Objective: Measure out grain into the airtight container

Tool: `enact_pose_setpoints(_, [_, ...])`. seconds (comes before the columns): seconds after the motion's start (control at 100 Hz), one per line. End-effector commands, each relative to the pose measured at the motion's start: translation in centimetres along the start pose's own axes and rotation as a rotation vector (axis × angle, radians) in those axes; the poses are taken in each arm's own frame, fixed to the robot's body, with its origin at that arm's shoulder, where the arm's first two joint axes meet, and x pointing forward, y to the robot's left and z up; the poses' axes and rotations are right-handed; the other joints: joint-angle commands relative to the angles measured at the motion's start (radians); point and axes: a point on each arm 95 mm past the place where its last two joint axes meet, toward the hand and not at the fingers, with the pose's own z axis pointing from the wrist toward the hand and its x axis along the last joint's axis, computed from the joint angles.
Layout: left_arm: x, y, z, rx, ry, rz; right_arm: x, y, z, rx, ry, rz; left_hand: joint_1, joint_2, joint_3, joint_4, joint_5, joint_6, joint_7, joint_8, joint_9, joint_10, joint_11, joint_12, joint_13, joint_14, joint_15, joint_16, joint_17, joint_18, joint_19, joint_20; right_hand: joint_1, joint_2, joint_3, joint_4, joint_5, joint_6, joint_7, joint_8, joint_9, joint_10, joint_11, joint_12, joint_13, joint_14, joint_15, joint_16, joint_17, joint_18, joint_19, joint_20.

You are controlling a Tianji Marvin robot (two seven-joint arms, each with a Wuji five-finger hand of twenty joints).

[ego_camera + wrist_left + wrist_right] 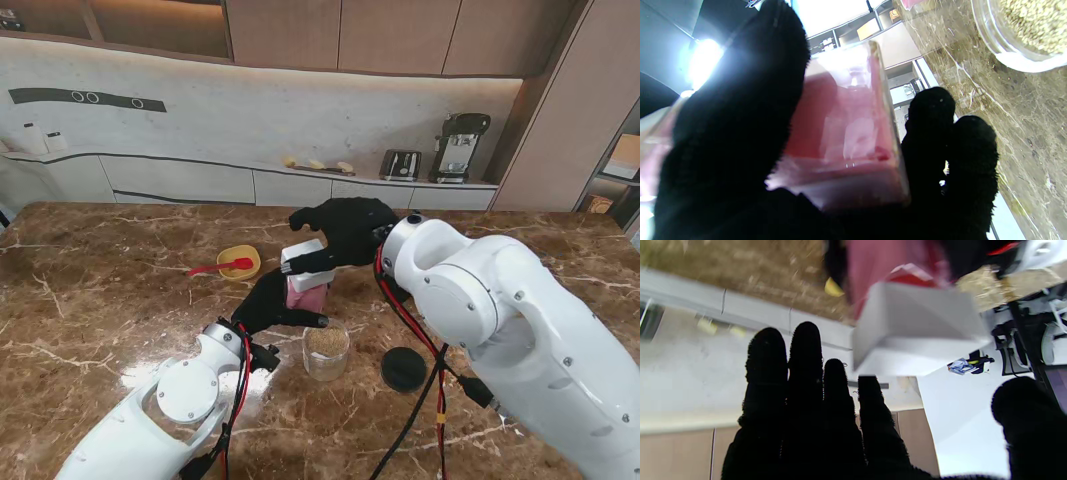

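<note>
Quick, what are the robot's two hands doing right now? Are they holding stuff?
Left hand: shut on the pink container.
Right hand: at the white lid, fingers straight; whether it grips the lid cannot be told.

The black-gloved right hand [846, 426] is seen with four fingers [805, 373] held straight and close together and the thumb set well apart at four o'clock. A white lid [917, 330] is seen past the fingertips at one o'clock, blurred, with a pink container [880, 266] behind it against the brown marble desk [740, 273]. Whether the lid is touched by the fingers cannot be told.
</note>
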Motion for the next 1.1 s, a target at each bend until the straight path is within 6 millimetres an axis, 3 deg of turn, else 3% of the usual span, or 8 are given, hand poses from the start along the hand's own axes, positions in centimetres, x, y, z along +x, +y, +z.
enact_pose_setpoints(0.0, [0.0, 0.2, 0.0, -0.003, 0.002, -0.002, -0.2, 0.1, 0.3, 0.034, -0.011, -0.029, 0.249, 0.514, 0.147, -0.028, 0.24, -0.175, 0.246, 0.054, 0.109, -0.108, 0.133, 0.042, 0.059, -0.044, 0.011, 0.007, 0.014, -0.006, 0.038, 0.011, -0.049, 0.023, -0.017, 0.047, 0.002, 0.003, -0.011, 0.005, 0.006, 0.022, -0.009, -0.01, 0.044, 0.024, 0.015, -0.008, 0.036, -0.021, 0.046, -0.044])
enact_pose_setpoints(0.19, [0.0, 0.2, 0.0, -0.005, 0.0, -0.002, 0.4, -0.4, 1.1, 0.106, -0.003, -0.047, 0.249, 0.514, 0.147, -0.028, 0.239, -0.173, 0.244, 0.053, 0.108, -0.104, 0.131, 0.042, 0.06, -0.043, 0.011, 0.006, 0.016, -0.006, 0.038, 0.01, -0.009, -0.058, 0.01, 0.045, 0.006, 0.01, 0.014, 0.028, 0.028, 0.019, 0.035, 0.02, 0.113, -0.006, 0.091, 0.016, 0.109, -0.052, 0.118, -0.063])
enact_pose_setpoints(0.35, [0.0, 0.2, -0.1, -0.007, -0.002, 0.006, 1.0, -0.4, 1.4, 0.1, 0.027, -0.109, 0.248, 0.514, 0.146, -0.029, 0.239, -0.172, 0.244, 0.053, 0.11, -0.105, 0.132, 0.043, 0.059, -0.044, 0.011, 0.006, 0.015, -0.007, 0.038, 0.01, 0.389, -0.226, -0.025, 0.061, 0.085, -0.004, 0.076, 0.057, 0.064, -0.008, 0.086, 0.043, 0.137, -0.057, 0.115, -0.003, 0.131, -0.086, 0.141, -0.093])
enact_pose_setpoints(0.46, [0.1, 0.1, -0.1, -0.004, -0.001, 0.007, 1.3, -0.4, 1.5, 0.113, 0.081, -0.127, 0.248, 0.516, 0.146, -0.029, 0.236, -0.173, 0.244, 0.053, 0.108, -0.108, 0.131, 0.042, 0.059, -0.046, 0.012, 0.006, 0.015, -0.008, 0.039, 0.01, 0.527, -0.317, 0.345, 0.013, 0.105, -0.023, 0.075, 0.035, 0.066, -0.035, 0.098, 0.018, 0.095, -0.076, 0.01, -0.031, 0.088, -0.096, 0.035, -0.113])
enact_pose_setpoints(0.54, [0.1, 0.1, -0.1, -0.005, -0.003, 0.008, 1.3, -0.5, 1.5, 0.109, 0.131, -0.14, 0.247, 0.518, 0.145, -0.03, 0.235, -0.174, 0.244, 0.053, 0.108, -0.109, 0.131, 0.042, 0.059, -0.048, 0.012, 0.006, 0.015, -0.009, 0.039, 0.009, 0.644, -0.346, 0.425, -0.012, 0.107, -0.038, 0.076, 0.028, 0.061, -0.053, 0.101, 0.011, 0.058, -0.088, -0.061, -0.05, 0.06, -0.107, -0.046, -0.134])
enact_pose_setpoints(0.63, [0.1, 0.1, -0.2, -0.006, -0.004, 0.009, 1.0, -0.6, 1.6, 0.084, 0.195, -0.13, 0.247, 0.517, 0.144, -0.03, 0.233, -0.175, 0.245, 0.054, 0.108, -0.11, 0.131, 0.042, 0.059, -0.049, 0.013, 0.006, 0.015, -0.01, 0.04, 0.009, 0.78, -0.375, 0.443, -0.108, 0.131, -0.066, 0.095, 0.024, 0.072, -0.07, 0.113, 0.01, 0.043, -0.076, -0.116, 0.014, 0.047, -0.111, -0.091, -0.139])
enact_pose_setpoints(0.73, [0.1, 0.0, -0.2, -0.003, -0.001, 0.008, 0.5, -0.7, 1.7, 0.042, 0.261, -0.127, 0.246, 0.516, 0.144, -0.03, 0.233, -0.177, 0.246, 0.055, 0.11, -0.112, 0.131, 0.043, 0.061, -0.051, 0.014, 0.006, 0.017, -0.014, 0.04, 0.009, 0.813, -0.439, 0.529, -0.148, 0.189, -0.118, 0.148, 0.028, 0.119, -0.096, 0.143, 0.02, 0.063, -0.082, -0.146, 0.034, 0.035, -0.097, -0.026, -0.326])
enact_pose_setpoints(1.09, [0.1, -0.1, -0.4, 0.007, -0.002, 0.006, -1.8, 0.4, 0.3, -0.13, 0.245, -0.1, 0.244, 0.513, 0.148, -0.031, 0.231, -0.174, 0.246, 0.056, 0.112, -0.109, 0.131, 0.043, 0.064, -0.049, 0.015, 0.005, 0.021, -0.014, 0.043, 0.007, 0.805, -0.441, 0.496, -0.153, 0.25, -0.157, 0.228, 0.088, 0.172, -0.119, 0.188, 0.071, 0.076, -0.085, -0.119, 0.054, 0.052, -0.105, -0.007, -0.317])
